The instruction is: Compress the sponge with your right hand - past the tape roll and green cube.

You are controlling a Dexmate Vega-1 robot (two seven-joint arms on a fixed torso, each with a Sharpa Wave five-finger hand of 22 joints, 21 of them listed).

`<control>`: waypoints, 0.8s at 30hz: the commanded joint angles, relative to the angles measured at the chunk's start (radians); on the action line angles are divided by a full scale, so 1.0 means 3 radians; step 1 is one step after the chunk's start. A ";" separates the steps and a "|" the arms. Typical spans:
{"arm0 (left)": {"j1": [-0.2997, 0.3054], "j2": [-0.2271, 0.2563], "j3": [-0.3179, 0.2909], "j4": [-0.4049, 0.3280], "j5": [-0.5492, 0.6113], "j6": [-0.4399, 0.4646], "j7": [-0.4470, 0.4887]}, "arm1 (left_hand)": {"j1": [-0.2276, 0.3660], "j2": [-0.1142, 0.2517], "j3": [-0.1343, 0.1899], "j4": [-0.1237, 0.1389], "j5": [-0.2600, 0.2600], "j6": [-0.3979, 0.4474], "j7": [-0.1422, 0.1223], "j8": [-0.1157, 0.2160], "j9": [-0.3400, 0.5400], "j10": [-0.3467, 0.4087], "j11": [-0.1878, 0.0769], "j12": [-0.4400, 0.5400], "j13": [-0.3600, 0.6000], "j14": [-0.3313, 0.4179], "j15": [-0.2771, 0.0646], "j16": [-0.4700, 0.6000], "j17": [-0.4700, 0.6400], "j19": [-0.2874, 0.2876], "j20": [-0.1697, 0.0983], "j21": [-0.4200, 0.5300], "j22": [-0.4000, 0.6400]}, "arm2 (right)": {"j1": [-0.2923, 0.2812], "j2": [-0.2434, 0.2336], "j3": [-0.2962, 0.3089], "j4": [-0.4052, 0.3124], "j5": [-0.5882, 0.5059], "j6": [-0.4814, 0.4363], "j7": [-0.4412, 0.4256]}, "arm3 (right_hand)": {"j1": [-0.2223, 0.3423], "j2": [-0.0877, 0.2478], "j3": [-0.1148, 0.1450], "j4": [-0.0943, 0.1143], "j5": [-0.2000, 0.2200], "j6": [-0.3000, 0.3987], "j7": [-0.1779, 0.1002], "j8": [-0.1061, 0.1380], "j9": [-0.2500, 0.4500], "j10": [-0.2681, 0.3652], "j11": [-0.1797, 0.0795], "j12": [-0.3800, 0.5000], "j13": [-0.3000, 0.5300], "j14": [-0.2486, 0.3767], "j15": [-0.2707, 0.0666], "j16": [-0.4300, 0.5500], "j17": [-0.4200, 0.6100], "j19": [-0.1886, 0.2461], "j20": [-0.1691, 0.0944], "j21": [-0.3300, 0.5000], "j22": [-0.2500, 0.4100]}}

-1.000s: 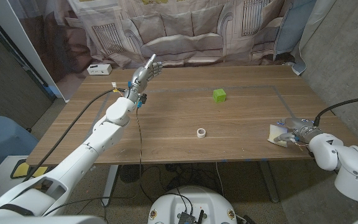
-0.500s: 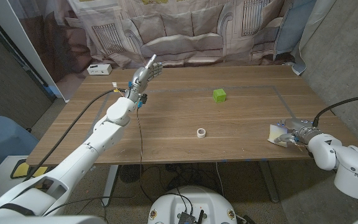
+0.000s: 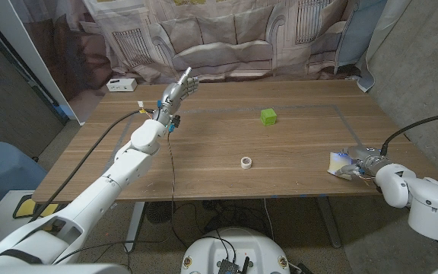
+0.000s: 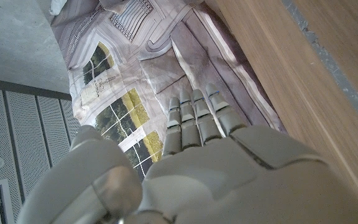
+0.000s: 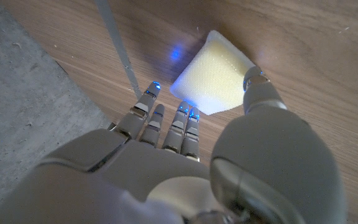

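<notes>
The wooden bench (image 3: 219,144) is carrying a green cube (image 3: 268,116) toward its far side, a small tape roll (image 3: 245,162) nearer the front, a pale yellow sponge (image 3: 338,163) at its right edge, and a white box (image 3: 120,84) lying at the far left corner.

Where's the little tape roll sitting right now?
In the head view, the tape roll lies mid-table near the front edge, below the green cube.

No text, label, brand, number or sign can be read anywhere; the small white box (image 3: 120,84) at the bench's far edge shows only unreadable marks.
</notes>
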 commanded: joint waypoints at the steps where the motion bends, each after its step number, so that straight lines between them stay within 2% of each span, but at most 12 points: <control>1: 0.0045 0.0011 -0.0021 -0.0036 -0.0017 0.0001 0.0021 | 0.0003 0.0045 -0.0003 -0.0015 -0.0004 0.0026 -0.0006 -0.0010 0.0012 0.0022 0.0004 -0.0006 0.0007 0.0017 -0.0006 -0.0004 0.0008 0.0030 -0.0004 0.0002 0.0007 | 0.0266 -0.0173 -0.0380 -0.0005 0.0160 -0.0081 -0.0204 | -0.0009 0.0024 0.0000 0.0025 0.0013 0.0105 -0.0024 0.0044 0.0005 0.0089 -0.0035 0.0029 0.0006 0.0091 -0.0028 0.0045 0.0015 0.0053 0.0017 0.0017 0.0009; 6: 0.0056 0.0017 -0.0024 -0.0048 -0.0015 0.0000 0.0026 | 0.0004 0.0048 -0.0002 -0.0016 -0.0005 0.0032 -0.0010 -0.0008 0.0012 0.0020 0.0023 -0.0008 0.0007 0.0019 -0.0006 -0.0003 0.0008 0.0031 -0.0002 0.0002 0.0007 | 0.0293 -0.0210 -0.0440 0.0023 0.0280 -0.0055 -0.0343 | -0.0021 0.0030 -0.0010 0.0032 0.0013 0.0191 -0.0045 0.0066 0.0004 0.0175 -0.0068 0.0048 0.0006 0.0180 -0.0044 0.0071 0.0016 0.0116 0.0019 0.0033 0.0010; 11: 0.0067 0.0019 -0.0027 -0.0062 -0.0017 0.0003 0.0032 | 0.0004 0.0050 -0.0002 -0.0018 -0.0006 0.0032 -0.0009 -0.0009 0.0012 0.0021 0.0007 -0.0010 0.0007 0.0021 -0.0005 -0.0003 0.0008 0.0028 -0.0005 0.0000 0.0007 | 0.0356 -0.0243 -0.0522 0.0043 0.0382 -0.0042 -0.0413 | -0.0018 0.0033 -0.0014 0.0030 0.0014 0.0255 -0.0053 0.0080 0.0004 0.0252 -0.0059 0.0063 0.0006 0.0236 -0.0060 0.0084 0.0016 0.0168 0.0055 0.0043 0.0010; 21: 0.0083 0.0009 -0.0020 -0.0063 -0.0018 0.0003 0.0039 | 0.0005 0.0052 -0.0002 -0.0020 -0.0007 0.0033 -0.0009 -0.0010 0.0012 0.0023 0.0012 -0.0011 0.0008 0.0024 -0.0007 -0.0003 0.0008 0.0030 -0.0003 0.0000 0.0007 | 0.0461 -0.0296 -0.0693 0.0069 0.0499 -0.0027 -0.0580 | 0.0001 0.0041 -0.0008 0.0020 0.0018 0.0338 -0.0071 0.0097 0.0003 0.0329 -0.0073 0.0070 0.0005 0.0330 -0.0068 0.0103 0.0014 0.0226 0.0066 0.0051 0.0011; 22: 0.0084 0.0007 -0.0020 -0.0065 -0.0019 0.0005 0.0042 | 0.0005 0.0052 -0.0002 -0.0020 -0.0007 0.0033 -0.0007 -0.0010 0.0012 0.0022 0.0010 -0.0011 0.0008 0.0024 -0.0007 -0.0003 0.0008 0.0029 -0.0003 0.0000 0.0007 | 0.0463 -0.0298 -0.0714 0.0074 0.0485 -0.0022 -0.0623 | -0.0003 0.0046 -0.0008 0.0024 0.0018 0.0362 -0.0080 0.0102 0.0003 0.0361 -0.0073 0.0077 0.0005 0.0358 -0.0064 0.0110 0.0015 0.0253 0.0075 0.0058 0.0012; 24: 0.0086 0.0009 -0.0018 -0.0070 -0.0016 0.0010 0.0044 | 0.0005 0.0052 -0.0002 -0.0020 -0.0007 0.0034 -0.0009 -0.0010 0.0012 0.0023 0.0008 -0.0011 0.0008 0.0024 -0.0007 -0.0003 0.0008 0.0028 -0.0002 0.0000 0.0007 | 0.0462 -0.0308 -0.0734 0.0088 0.0499 0.0009 -0.0688 | -0.0003 0.0057 -0.0005 0.0025 0.0018 0.0466 -0.0098 0.0121 0.0002 0.0460 -0.0076 0.0084 0.0005 0.0565 -0.0070 0.0167 0.0018 0.0423 0.0067 0.0104 0.0016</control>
